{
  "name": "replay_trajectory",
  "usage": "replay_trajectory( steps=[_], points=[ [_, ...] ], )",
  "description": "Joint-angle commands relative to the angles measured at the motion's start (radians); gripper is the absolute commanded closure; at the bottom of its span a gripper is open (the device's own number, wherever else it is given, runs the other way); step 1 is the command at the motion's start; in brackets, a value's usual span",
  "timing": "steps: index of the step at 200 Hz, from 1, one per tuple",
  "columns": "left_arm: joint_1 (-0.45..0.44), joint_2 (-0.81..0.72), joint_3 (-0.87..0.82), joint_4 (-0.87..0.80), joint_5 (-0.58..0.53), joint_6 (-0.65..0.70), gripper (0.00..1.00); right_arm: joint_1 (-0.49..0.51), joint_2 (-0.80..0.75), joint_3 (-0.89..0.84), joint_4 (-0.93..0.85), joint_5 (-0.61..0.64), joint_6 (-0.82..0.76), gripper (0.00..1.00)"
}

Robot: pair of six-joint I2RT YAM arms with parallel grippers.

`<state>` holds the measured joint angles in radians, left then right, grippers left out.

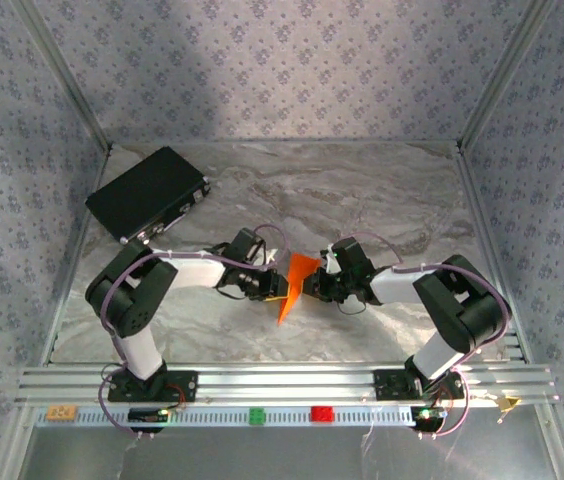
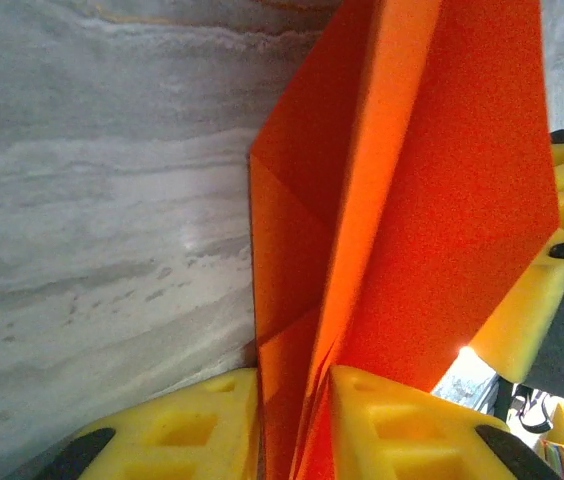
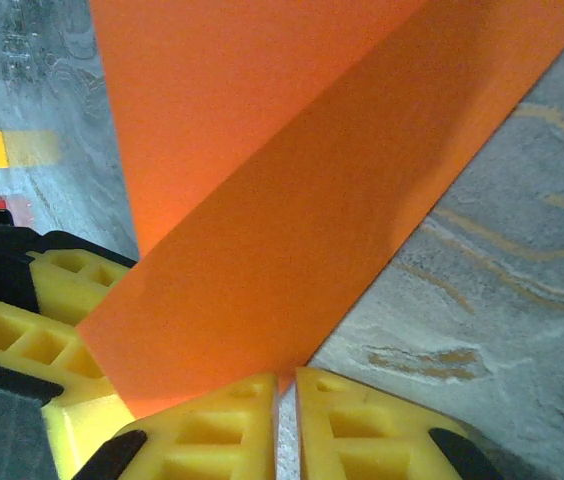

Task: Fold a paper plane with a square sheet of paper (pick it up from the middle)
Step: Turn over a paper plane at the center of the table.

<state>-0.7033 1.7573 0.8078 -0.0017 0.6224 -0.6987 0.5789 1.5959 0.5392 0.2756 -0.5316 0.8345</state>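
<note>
The orange paper plane point(image 1: 297, 283) is a narrow pointed fold held upright above the marble table, between my two grippers. My left gripper point(image 1: 270, 285) is at its left side. In the left wrist view the creased layers point(image 2: 412, 200) stand fanned in the gap of that gripper point(image 2: 295, 375), whose yellow jaws sit a little apart around them. My right gripper point(image 1: 314, 285) is at the right side. In the right wrist view it point(image 3: 286, 375) is slightly open, and a corner of the paper point(image 3: 292, 200) is pinched at its tips. The right gripper's fingers point(image 2: 562, 250) touch the paper's far edge.
A black rectangular case point(image 1: 149, 193) lies at the back left. A tan block point(image 1: 60, 412), a green block point(image 1: 258, 415) and a red block point(image 1: 321, 413) sit on the front rail point(image 1: 292, 385). Patterned walls and metal posts enclose the table.
</note>
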Motion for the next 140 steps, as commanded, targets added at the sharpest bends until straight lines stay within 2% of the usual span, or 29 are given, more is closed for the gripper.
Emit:
replay_trajectory(
  steps=[1, 86, 140],
  points=[
    [-0.015, 0.028, 0.02, -0.007, 0.04, 0.024, 0.75, 0.007, 0.015, -0.008, 0.007, -0.008, 0.015, 0.86],
    [-0.027, 0.045, 0.032, 0.014, 0.073, 0.03, 0.78, 0.007, 0.028, -0.02, 0.04, -0.017, 0.03, 0.87],
    [-0.033, -0.001, 0.034, 0.01, 0.05, 0.021, 0.91, 0.001, 0.0, -0.021, 0.027, -0.001, 0.032, 0.87]
  ],
)
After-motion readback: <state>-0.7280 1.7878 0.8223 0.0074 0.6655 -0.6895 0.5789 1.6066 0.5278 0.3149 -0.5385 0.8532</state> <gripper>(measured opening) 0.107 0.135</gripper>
